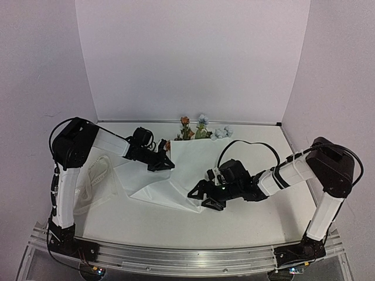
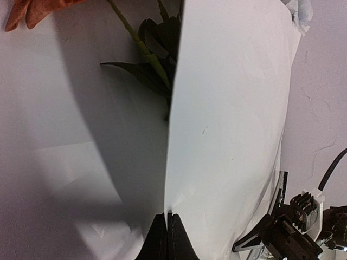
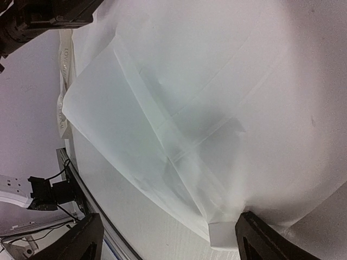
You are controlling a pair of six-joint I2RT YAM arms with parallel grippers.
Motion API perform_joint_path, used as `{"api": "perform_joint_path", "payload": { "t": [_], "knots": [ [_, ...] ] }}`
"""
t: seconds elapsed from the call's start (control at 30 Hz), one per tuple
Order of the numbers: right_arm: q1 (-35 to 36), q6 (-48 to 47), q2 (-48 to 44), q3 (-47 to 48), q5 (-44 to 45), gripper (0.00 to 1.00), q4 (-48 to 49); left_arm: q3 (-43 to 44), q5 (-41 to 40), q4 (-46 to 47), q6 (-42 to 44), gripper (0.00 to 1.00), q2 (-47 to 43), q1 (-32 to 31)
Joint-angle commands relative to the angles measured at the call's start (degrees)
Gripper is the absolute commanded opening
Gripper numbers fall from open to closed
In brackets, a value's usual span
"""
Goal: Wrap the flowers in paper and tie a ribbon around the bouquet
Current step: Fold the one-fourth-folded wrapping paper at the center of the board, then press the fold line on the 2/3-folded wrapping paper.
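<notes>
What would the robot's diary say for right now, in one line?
left gripper: shut on paper edge, flap raised beside flowers | right gripper: open, above paper's near corner | ribbon: lying left, untied

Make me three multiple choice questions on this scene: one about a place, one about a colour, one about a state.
1. Where does the ribbon lie?
A) left of the paper
B) draped over the blooms
C) behind the right arm's base

2. What colour is the paper?
A) brown
B) white
C) green

3. What is the left claw doing?
A) standing wide open
B) shut on nothing
C) shut on the paper

Answers: 1 A, it trails along the paper's left side. 2 B, the paper is plain white. 3 C, it pinches the paper's folded edge.
</notes>
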Motion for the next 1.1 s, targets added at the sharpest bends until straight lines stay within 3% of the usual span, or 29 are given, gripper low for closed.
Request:
{"api": "perform_joint_path", "payload": {
  "t": [0.0, 0.13, 0.27, 0.47, 0.53, 0.67, 0.8, 0.97, 1.07],
  "knots": [
    [0.43, 0.46, 1.61, -3.22, 3.92, 0.88, -4.2, 4.58, -1.9, -4.16, 2.91, 0.09, -3.89, 0.21],
    [0.43, 1.06, 1.03, -2.28, 3.92, 0.88, -4.22, 4.97, -8.4, -10.76, 6.5, 0.42, -10.08, 0.27],
    [0.46, 1.96, 0.52, -1.84, 3.87, 0.88, -4.21, 2.81, -12.43, -14.41, 6.96, 0.52, -18.28, 0.24],
    [0.43, 3.01, -1.22, -2.13, 5.44, 0.88, -4.2, -5.1, -10.64, -11.15, -1.09, 0.41, -24.02, -4.62],
    [0.44, 3.38, -1.9, -1.91, 5.91, 0.88, -4.13, -9.16, -9.02, -5.32, -6.07, 0.36, -23.7, -7.03],
    [0.41, 4.36, -4.37, -2.51, 7.77, 0.89, -2.63, -15.86, -6.08, 11.28, -14.9, 0.34, -21.66, -10.37],
    [-0.93, 4.63, -7.29, -4.66, 7.5, 0.9, -1.42, -17.71, -2.73, 20.15, -17.93, 0.33, -18.64, -10.68],
    [-1.85, 4.49, -8.75, -3.54, 3.65, 0.92, -2.33, -16.84, -0.21, 21.73, -17.55, 0.33, -15.53, -10.86],
    [-2.99, 5.15, -8.6, -4.15, 2.39, 0.97, -2.3, -14.66, -0.69, 17.88, -15.24, 0.33, -14.44, -10.92]
  ]
}}
